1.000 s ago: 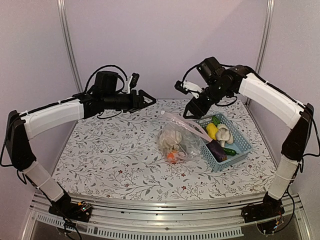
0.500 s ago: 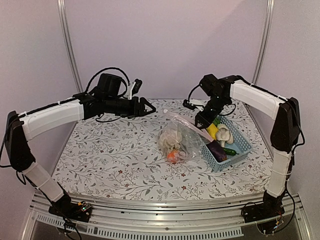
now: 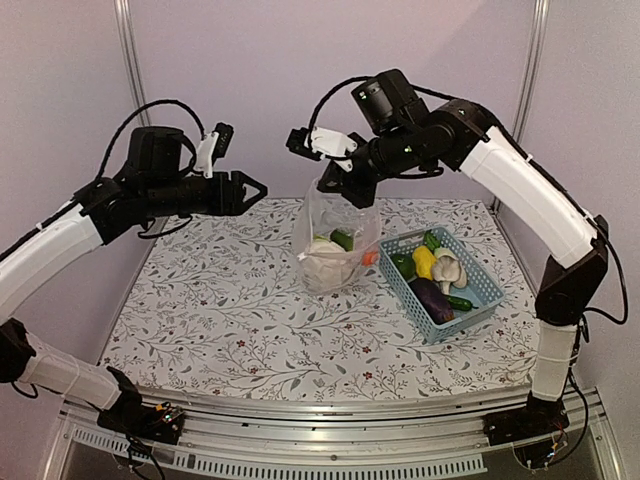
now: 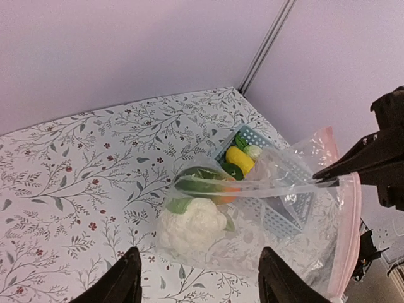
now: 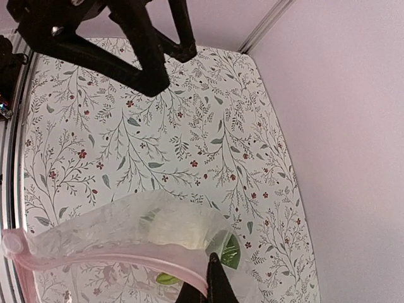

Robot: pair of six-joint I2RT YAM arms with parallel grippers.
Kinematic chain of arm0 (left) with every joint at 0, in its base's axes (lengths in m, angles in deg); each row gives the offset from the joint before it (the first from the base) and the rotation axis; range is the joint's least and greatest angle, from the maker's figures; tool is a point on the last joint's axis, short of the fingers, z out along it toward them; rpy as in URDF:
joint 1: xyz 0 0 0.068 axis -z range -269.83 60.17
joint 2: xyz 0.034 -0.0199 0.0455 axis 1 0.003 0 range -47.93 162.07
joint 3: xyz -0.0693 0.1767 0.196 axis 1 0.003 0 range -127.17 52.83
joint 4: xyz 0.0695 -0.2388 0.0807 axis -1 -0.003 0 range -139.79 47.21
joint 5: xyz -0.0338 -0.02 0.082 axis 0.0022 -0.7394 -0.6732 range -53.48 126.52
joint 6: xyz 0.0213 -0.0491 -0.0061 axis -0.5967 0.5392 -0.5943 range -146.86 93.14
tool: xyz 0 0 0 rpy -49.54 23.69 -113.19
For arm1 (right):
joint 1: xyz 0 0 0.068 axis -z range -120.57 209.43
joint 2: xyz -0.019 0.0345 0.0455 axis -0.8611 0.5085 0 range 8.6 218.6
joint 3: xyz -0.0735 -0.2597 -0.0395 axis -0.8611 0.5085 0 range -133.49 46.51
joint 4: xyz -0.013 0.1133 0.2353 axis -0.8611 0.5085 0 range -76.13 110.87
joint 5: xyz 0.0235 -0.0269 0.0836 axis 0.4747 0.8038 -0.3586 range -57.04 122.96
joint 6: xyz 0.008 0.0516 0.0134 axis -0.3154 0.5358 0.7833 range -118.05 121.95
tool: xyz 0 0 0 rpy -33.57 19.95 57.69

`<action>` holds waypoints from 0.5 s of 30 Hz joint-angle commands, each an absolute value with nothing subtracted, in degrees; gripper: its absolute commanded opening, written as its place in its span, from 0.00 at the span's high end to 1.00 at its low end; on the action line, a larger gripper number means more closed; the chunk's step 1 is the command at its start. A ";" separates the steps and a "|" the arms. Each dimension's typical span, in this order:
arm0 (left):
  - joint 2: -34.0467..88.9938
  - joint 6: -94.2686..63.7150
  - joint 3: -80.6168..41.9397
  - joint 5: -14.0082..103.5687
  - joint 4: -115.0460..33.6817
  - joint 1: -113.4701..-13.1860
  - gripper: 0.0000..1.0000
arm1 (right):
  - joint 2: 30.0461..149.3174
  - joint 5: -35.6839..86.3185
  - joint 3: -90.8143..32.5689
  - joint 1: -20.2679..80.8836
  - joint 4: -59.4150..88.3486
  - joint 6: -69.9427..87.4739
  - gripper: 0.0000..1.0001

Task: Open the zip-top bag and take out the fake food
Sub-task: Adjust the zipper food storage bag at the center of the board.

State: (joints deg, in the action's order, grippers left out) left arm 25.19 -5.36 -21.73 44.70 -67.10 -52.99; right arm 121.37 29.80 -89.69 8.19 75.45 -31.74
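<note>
Two arms share the opening step. The right pincer (image 3: 335, 186) is clamped on the top lip of the zip-top bag (image 3: 335, 245), which hangs from it just beside the light-blue basket (image 3: 488, 290), on the basket's left-arm side. Whether the bag's bottom touches the surface (image 3: 200, 310) I cannot tell. The left pincer (image 3: 255, 195) stands apart and holds nothing; it is farther from the basket than the bag and aimed toward the lip.

Some of the fake food (image 3: 330, 262) sits in the bag's sagging bottom: a lumpy white cauliflower (image 4: 192, 224), a glossy green piece (image 4: 196, 183) and a bit of orange. More toy pieces lie in the basket: yellow, dark purple, white and green.

As I judge it, the mouth is pinched on one side only and not yet pulled wide. The next move likely calls for the left pincer to close on the opposite lip, right at the pink zip strip (image 4: 348, 240), and draw away from the basket so the seal parts. A grip below the strip would probably slip

The bag is clear, soft, crinkly film, stiffened only along that strip. The basket is rigid slotted plastic, rectangular. The toys look smooth and moulded, and the surface is flat with a leafy sprig print
</note>
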 commanded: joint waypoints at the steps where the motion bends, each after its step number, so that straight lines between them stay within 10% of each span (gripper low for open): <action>1: 18.76 -8.68 -19.27 38.34 -69.81 -53.44 0.37 | 126.44 38.34 -88.40 6.57 70.78 -40.36 1.00; 15: 20.87 -2.43 -18.81 51.75 -71.55 -51.50 0.32 | 128.31 35.06 -87.16 6.53 69.19 -33.38 0.94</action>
